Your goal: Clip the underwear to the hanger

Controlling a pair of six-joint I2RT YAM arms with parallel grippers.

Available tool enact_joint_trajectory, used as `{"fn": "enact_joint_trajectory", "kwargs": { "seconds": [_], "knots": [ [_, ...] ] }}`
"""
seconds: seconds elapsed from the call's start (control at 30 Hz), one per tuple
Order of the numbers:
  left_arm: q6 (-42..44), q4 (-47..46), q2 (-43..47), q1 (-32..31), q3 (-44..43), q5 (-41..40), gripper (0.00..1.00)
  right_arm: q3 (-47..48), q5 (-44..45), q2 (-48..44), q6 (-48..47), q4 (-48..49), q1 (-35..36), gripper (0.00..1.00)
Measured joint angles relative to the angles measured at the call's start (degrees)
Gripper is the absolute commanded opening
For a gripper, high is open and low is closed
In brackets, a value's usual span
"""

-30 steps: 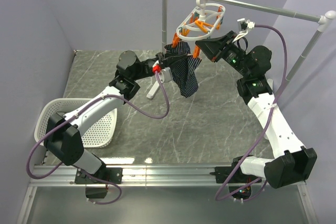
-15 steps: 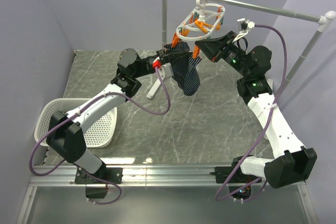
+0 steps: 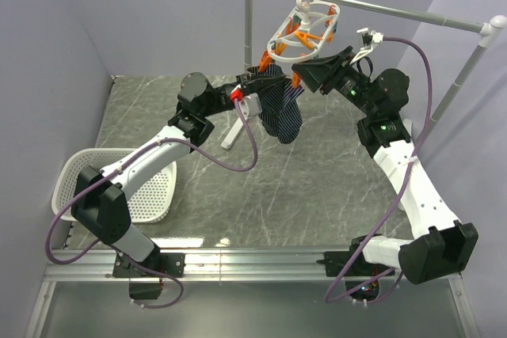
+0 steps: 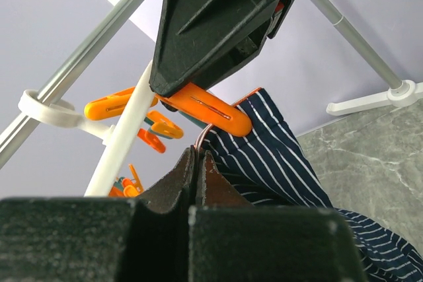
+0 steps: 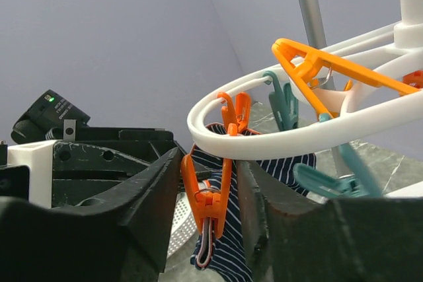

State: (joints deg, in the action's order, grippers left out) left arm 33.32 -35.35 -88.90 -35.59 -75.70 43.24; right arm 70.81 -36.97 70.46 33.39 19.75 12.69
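Here, one orange peg [image 5: 207, 196] bites one underwear [image 3: 285, 115]; left claw [image 4: 197, 163] pinches it too.

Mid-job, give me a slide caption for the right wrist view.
Right claw straddles an orange peg on the white hanger, the peg biting the striped underwear.

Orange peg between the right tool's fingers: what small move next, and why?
Probably back the right tool off the orange peg: the tool stands open around it, and its tip looks closed on the underwear, which the left tool pinches.
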Motion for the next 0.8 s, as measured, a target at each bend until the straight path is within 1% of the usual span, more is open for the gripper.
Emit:
{"fn": "enact_joint_trajectory", "kwargs": {
  "seconds": [0.2,0.27,0.33,0.37,0.43,0.47,0.57,0.73,0.77,0.8],
  "knots": [
    [0.02,0.04,-0.24,0.00,-0.20,0.02,0.00,0.00,-0.09,0.00,-0.07,-0.44,-0.04,0.57],
    [0.07,0.28,-0.50,0.00,-0.44,0.07,0.00,0.00,-0.07,0.00,-0.20,-0.63,-0.07,0.65],
    [0.07,0.72,-0.96,0.00,-0.96,0.11,0.08,0.00,-0.04,-0.02,-0.33,-1.03,-0.09,0.70],
    [0.17,1.07,-1.14,0.00,-1.18,0.24,0.19,0.00,-0.04,-0.02,-0.33,-1.25,-0.09,0.71],
    [0.46,2.36,-1.22,0.00,-1.49,0.46,0.27,0.00,0.02,-0.02,-0.57,-1.88,-0.11,0.72],
    [0.52,3.06,-1.22,0.00,-1.62,0.52,0.33,0.00,0.04,-0.04,-0.68,-2.29,-0.15,0.72],
    [1.18,4.92,-1.20,0.00,-2.01,0.76,0.42,-0.04,0.04,-0.31,-0.92,-3.58,-0.92,0.73],
    [2.10,10.86,-0.42,0.00,-2.12,1.25,0.52,-1.57,0.15,-2.03,-1.33,-5.79,-3.76,0.74],
    [2.25,12.61,0.07,0.00,-2.12,1.40,0.59,-2.12,0.15,-2.62,-1.51,-6.38,-4.37,0.74],
    [2.36,14.10,0.76,0.00,-2.03,1.44,0.63,-2.71,0.17,-3.26,-1.77,-6.84,-4.90,0.74]
  ]
}}
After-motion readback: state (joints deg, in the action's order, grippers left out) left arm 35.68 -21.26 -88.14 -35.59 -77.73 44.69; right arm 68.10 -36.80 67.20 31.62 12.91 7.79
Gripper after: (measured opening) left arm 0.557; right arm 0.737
